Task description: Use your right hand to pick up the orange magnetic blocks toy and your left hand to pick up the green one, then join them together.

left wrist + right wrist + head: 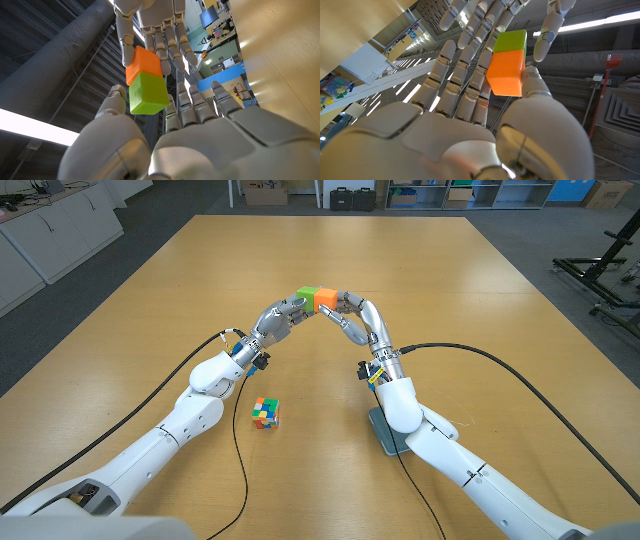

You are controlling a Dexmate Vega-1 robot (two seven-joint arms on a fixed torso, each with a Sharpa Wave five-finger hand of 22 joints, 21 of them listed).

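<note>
Cubes meet face to face just above the head view's centre: the green plastic magnetic cube sits on the left, touching the orange plastic magnetic cube on the right, both lifted clear of the wooden table. Their joined long axis runs left to right, between the two palms. The left robot hand is open around the green cube on the left; the right robot hand pinches the orange one from the right. Lower left of centre, a multicoloured puzzle cube lies on the table.
</note>
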